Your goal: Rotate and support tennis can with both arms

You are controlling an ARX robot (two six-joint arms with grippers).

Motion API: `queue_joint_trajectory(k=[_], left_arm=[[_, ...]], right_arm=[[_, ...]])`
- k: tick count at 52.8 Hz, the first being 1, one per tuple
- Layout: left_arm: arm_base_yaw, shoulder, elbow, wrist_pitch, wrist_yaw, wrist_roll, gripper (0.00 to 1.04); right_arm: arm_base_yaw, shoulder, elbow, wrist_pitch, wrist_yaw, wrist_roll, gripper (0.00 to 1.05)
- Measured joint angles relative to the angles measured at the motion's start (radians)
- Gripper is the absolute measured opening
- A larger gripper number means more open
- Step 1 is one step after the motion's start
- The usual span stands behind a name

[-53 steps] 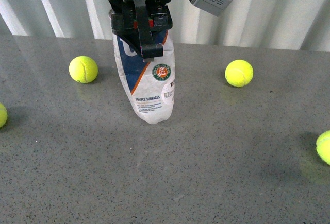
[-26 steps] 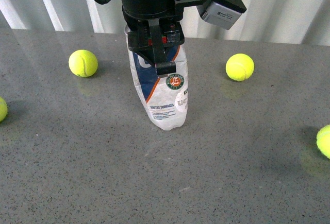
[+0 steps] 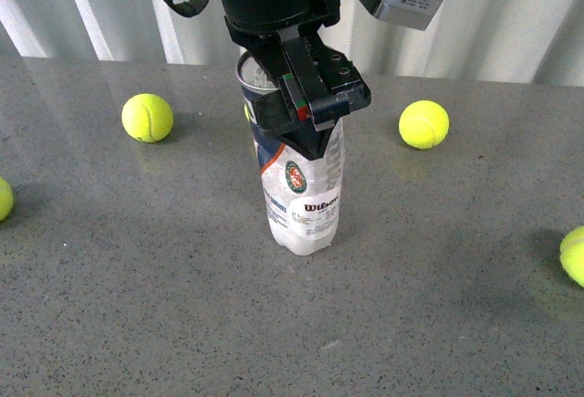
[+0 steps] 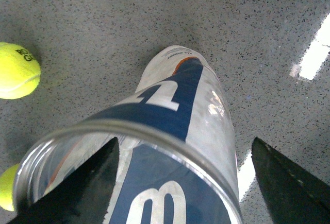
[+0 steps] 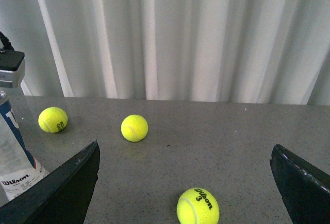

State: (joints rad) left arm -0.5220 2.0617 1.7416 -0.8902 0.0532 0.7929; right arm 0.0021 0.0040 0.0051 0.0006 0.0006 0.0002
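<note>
Turning the tennis can [image 3: 299,201] well probably depends on having it upright on its base while one arm twists and the other steadies it. It stands tilted near the middle of the grey table [image 3: 137,324]. The left gripper [image 4: 184,147] comes down over its top. The left wrist view shows the black fingers [image 4: 77,193] spread, one close against the can wall and the other clear of it, so nothing is clamped yet. I judge that the jaws should close below the silver rim [image 4: 154,130], squarely across the tube. The squeeze should be light, since thin clear plastic is likely to dent or slip under a hard pinch.

The right gripper [image 5: 184,147] is spread wide and empty, looking across the table with the can at the edge of its view. It would need to come in low on the can's side to brace it. The right arm does not show in the front view.

The can is a tall, smooth, glossy cylinder, and no balls show inside it. It has a white, navy and orange label [image 3: 306,205] with a round logo. The tabletop is speckled, stone-like and slightly reflective, so the base may slide easily. Fuzzy yellow-green tennis balls [image 3: 147,119] lie scattered well apart from the can, and one of them [image 3: 423,126] lies on the can's other side. A pleated white curtain [image 5: 180,38] hangs behind.
</note>
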Motion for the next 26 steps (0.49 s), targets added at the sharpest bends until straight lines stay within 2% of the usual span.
queue_joint_trajectory(k=[5, 26], left_arm=[[-0.001, -0.041, -0.029, 0.003, 0.011, -0.008, 0.99], [0.002, -0.127, -0.114, 0.045, 0.018, -0.077, 0.98]], right_arm=[[0.0, 0.0, 0.0, 0.0, 0.0, 0.0, 0.98], [0.0, 0.0, 0.0, 0.0, 0.0, 0.0, 0.98]])
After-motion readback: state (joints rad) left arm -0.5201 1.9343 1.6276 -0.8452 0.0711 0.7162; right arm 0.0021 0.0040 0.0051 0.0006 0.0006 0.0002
